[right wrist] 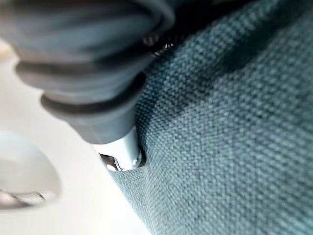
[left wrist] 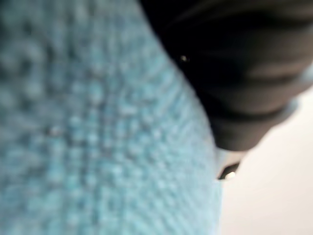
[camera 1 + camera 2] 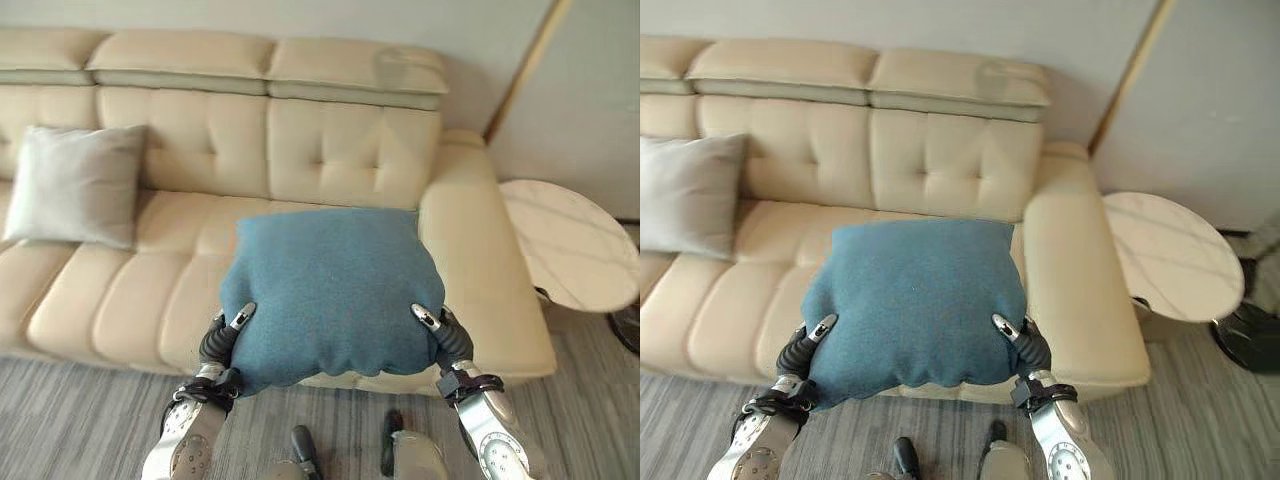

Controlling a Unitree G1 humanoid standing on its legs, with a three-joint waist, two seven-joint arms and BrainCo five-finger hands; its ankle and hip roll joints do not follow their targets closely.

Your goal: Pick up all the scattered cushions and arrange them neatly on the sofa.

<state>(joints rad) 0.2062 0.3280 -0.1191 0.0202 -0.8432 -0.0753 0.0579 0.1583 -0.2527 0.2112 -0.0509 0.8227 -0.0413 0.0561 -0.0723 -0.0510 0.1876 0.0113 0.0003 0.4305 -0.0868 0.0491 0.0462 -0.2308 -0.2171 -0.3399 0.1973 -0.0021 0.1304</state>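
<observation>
The left hand [image 3: 222, 342] and right hand [image 3: 443, 336] are gripping the blue cushion [image 3: 330, 290] by its near corners, thumbs pinching on top, holding it above the sofa [image 3: 340, 150] seat beside the armrest. A grey cushion [image 3: 75, 185] is leaning against the sofa back.

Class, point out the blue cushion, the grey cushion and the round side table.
blue cushion [image 3: 325, 290], left eye view, middle of its top face.
grey cushion [image 3: 75, 185], left eye view, centre of its front.
round side table [image 3: 1170, 255], right eye view, bare tabletop.
</observation>
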